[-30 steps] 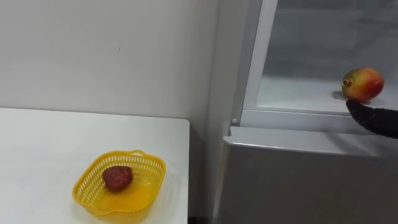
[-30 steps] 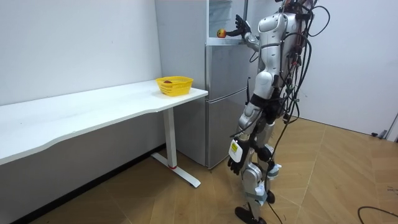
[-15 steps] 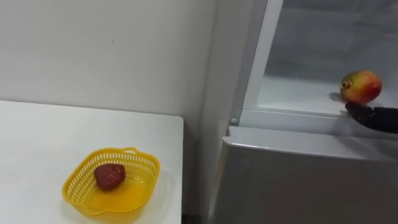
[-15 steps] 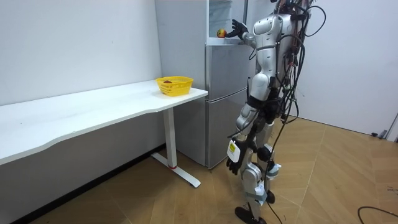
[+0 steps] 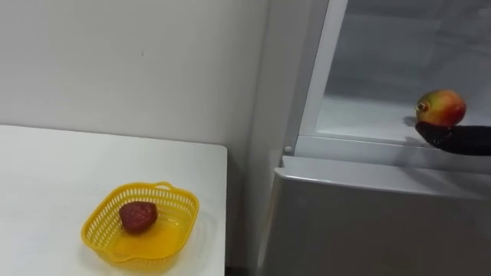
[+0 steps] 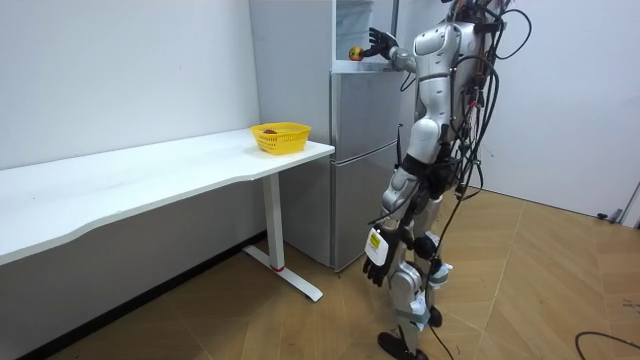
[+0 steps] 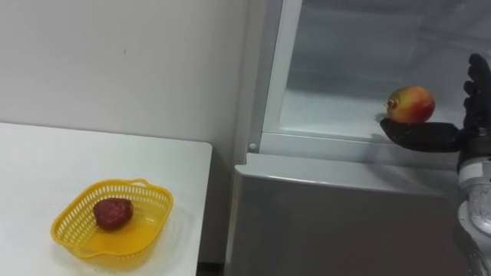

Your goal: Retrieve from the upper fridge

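At 7 o'clock, near, a yellow basket (image 5: 182, 197) with a red fruit (image 5: 138, 217) stands on the white surface (image 5: 46, 176). The left hand (image 6: 375, 266) hangs beside the thigh, released. Farther, at 3 o'clock, the mango (image 5: 442, 106) lies on the upper fridge shelf (image 5: 368, 115), its long axis from 9 to 3 o'clock and its stem end toward 9. The right hand (image 7: 430, 136) is just at the mango, fingers (image 7: 477, 84) released and spread.

Red-and-yellow mango (image 5: 441, 106), yellow basket (image 5: 98, 224), dark red fruit (image 5: 138, 217), white table (image 5: 46, 169), black right hand (image 7: 430, 136).
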You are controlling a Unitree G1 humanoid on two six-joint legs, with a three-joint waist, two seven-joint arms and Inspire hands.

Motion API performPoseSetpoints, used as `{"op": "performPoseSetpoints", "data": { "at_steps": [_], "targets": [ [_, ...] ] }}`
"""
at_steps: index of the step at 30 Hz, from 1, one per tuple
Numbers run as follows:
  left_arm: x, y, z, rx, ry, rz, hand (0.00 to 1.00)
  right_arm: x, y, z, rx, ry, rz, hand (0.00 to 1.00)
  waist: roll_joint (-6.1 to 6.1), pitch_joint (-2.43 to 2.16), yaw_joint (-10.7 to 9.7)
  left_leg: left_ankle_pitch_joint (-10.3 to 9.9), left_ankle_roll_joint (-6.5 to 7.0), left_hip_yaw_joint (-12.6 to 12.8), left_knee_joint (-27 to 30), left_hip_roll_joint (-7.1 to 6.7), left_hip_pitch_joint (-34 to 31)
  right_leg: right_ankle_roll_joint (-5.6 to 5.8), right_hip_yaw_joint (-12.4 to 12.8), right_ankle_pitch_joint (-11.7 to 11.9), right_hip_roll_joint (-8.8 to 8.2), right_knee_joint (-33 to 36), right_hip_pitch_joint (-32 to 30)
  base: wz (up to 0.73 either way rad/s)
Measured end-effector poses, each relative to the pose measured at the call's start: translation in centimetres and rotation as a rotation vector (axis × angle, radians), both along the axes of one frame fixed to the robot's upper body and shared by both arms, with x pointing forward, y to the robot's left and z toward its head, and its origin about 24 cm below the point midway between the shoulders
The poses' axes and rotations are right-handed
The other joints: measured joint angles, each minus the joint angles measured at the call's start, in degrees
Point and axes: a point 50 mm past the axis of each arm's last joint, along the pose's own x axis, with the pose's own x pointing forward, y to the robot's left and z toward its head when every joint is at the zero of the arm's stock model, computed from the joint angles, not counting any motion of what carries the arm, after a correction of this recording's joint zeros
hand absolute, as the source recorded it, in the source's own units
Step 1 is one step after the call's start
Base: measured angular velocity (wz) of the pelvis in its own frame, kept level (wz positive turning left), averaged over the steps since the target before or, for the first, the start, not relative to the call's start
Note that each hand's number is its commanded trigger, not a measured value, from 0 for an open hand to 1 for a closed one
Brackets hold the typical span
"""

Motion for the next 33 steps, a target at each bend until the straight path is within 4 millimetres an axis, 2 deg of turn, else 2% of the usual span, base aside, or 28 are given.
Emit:
{"op": "performPoseSetpoints", "data": {
  "at_steps": [9, 14, 20, 24, 27, 33],
  "targets": [
    [-0.3, 0.0, 0.0, 0.005, 0.004, 0.0, 0.0, 0.2, 0.3, 0.1, 0.023, 0.0, 0.039, 0.0, 0.16, 0.13, 0.3, 0.0, 0.0, 0.0, 0.1, 0.03, 0.0, 0.0, -0.1, 0.0, 0.0, 0.0, 0.0, 0.0],
    [0.7, -0.1, 0.2, 0.017, -0.038, -0.012, 0.0, 0.3, 0.3, -0.2, 0.063, 0.002, 0.059, 0.0, 0.94, 0.64, 0.7, 0.0, 0.0, -0.3, 0.0, 0.05, -0.3, 0.0, -1.1, 0.0, -0.15, 0.0, -0.1, 0.03],
    [0.3, 0.0, 0.1, 0.023, -0.021, -0.003, 0.0, 0.4, -0.1, -0.9, 0.094, 0.029, 0.056, 0.0, 1.64, 0.31, 1.2, 0.0, -0.03, -1.0, 0.1, 0.07, -0.8, 0.0, -2.0, 0.0, -0.18, -0.1, -0.1, 0.06],
    [0.2, -0.1, 0.1, 0.023, -0.015, -0.004, 0.0, 0.4, -0.1, -0.9, 0.103, 0.028, 0.059, 0.0, 1.54, 0.27, 1.2, 0.0, -0.03, -1.5, 0.3, 0.01, -0.8, 0.0, -2.6, 0.0, -0.29, -0.1, 0.1, 0.05],
    [-0.1, -0.1, 0.1, 0.023, -0.009, -0.005, 0.0, 0.4, -0.9, -1.6, 0.118, 0.061, 0.042, 0.0, 1.21, 0.21, 1.3, 0.0, -0.03, -1.7, 0.4, 0.01, -0.8, 0.0, -2.7, 0.0, -0.3, -0.2, 0.4, 0.05],
    [-1.2, 0.0, 0.2, 0.018, 0.018, 0.003, 0.0, 0.5, -1.5, -1.6, 0.113, 0.08, 0.017, 0.0, 1.08, 0.25, 1.3, 0.0, -0.07, -2.1, 0.4, -0.06, -1.0, -0.08, -3.1, -0.1, -0.37, -0.2, 0.4, 0.03]
  ]
}}
